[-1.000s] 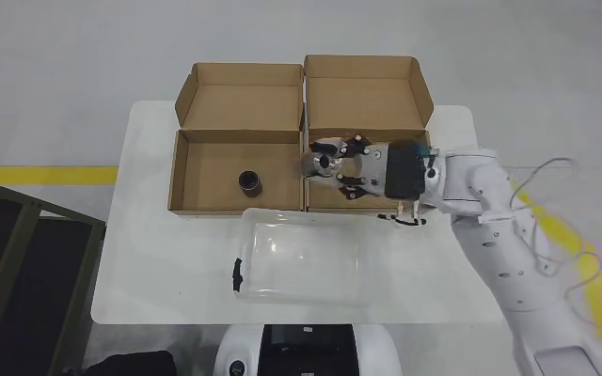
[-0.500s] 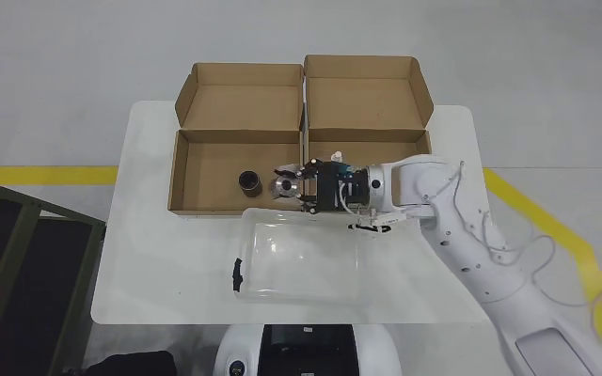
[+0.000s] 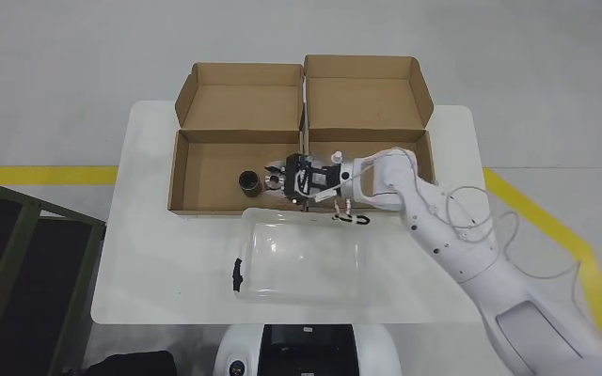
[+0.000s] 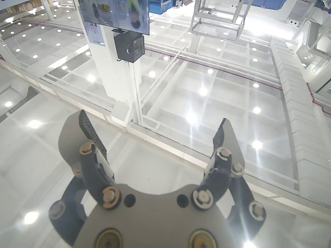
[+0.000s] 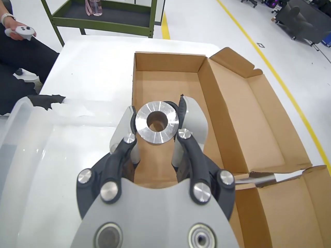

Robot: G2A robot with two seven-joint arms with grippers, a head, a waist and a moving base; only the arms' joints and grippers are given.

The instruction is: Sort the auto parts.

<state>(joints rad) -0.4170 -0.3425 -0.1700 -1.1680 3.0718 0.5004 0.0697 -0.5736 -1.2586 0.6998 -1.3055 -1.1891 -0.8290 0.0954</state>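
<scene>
While L gripper (image 4: 153,119) gapes wide, R gripper (image 5: 157,104) clamps metal ring (image 5: 157,137).

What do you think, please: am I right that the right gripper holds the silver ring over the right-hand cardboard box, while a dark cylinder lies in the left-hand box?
Not quite. The top view shows the right gripper holding the silver ring over the left-hand cardboard box, not the right-hand one. The dark cylinder does lie in that left-hand box.
</scene>
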